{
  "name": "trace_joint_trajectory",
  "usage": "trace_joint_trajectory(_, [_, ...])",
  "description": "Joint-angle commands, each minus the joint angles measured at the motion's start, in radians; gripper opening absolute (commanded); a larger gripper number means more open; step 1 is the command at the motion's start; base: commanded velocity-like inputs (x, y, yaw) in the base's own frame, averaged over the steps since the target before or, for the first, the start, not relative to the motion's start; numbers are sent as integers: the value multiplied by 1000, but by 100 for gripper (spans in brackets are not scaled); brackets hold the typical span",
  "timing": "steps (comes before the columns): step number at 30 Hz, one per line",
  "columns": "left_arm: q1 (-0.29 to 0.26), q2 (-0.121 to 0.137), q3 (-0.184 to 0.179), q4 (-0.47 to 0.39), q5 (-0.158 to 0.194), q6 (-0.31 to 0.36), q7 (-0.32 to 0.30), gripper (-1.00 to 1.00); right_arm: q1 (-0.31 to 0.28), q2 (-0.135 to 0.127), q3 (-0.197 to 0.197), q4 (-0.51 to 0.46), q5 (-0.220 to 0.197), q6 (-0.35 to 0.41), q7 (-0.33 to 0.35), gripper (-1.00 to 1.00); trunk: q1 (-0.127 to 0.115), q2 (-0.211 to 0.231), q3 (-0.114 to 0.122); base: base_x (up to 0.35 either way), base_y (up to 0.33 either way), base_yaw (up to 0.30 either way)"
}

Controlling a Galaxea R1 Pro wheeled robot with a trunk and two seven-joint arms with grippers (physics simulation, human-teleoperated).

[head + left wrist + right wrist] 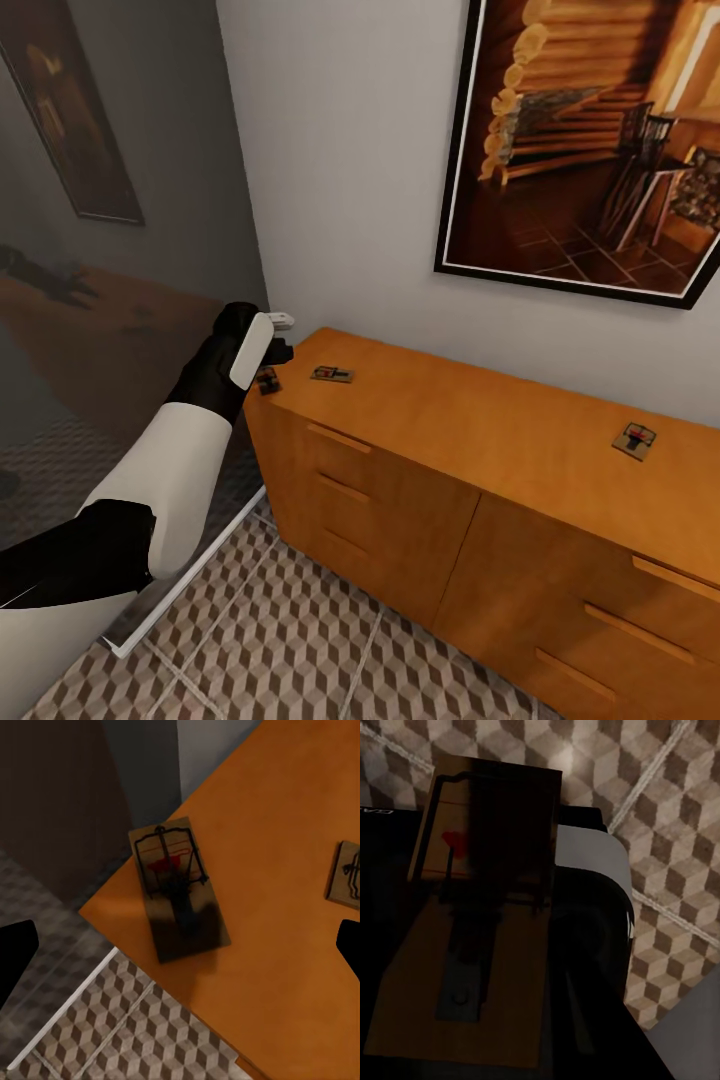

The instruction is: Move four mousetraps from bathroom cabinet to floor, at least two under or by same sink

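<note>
Three mousetraps lie on top of the orange-brown cabinet (pixel 470 420): one at its left corner (pixel 268 380), one a little to the right (pixel 332 374), one far right (pixel 634 440). My left gripper (pixel 272 352) hovers open right above the corner mousetrap (pixel 176 889), its black fingertips (pixel 15 960) standing wide on either side; the neighbouring mousetrap (pixel 345 874) shows at the frame edge. In the right wrist view a fourth mousetrap (pixel 487 855) sits close up in my right gripper (pixel 457 997), which is shut on it above my own body and the bathroom floor (pixel 675 810).
The cube-patterned floor (pixel 300 640) runs in front of the cabinet drawers. A dark glass shower wall (pixel 100 300) with a white sill stands left of the cabinet. A framed picture (pixel 590 150) hangs on the wall above.
</note>
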Motion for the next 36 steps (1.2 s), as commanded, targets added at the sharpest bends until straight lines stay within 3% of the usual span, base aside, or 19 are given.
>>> trace_joint_trajectory(1, [-1,0,-2,-1,11,2,10,100,-1,0,2,1,-1,-3,3,-100,0,0,-1,0,0,0])
trace_joint_trajectory(19, [-1,0,-2,2,11,2,10,100,-1,-3,2,1,-1,-3,3,-100,0,0,-2,0,0,-10])
trace_joint_trajectory(36, [-1,0,-2,2,11,2,10,100,-1,-3,2,1,-1,-3,3,-100,0,0,-26,0,0,0])
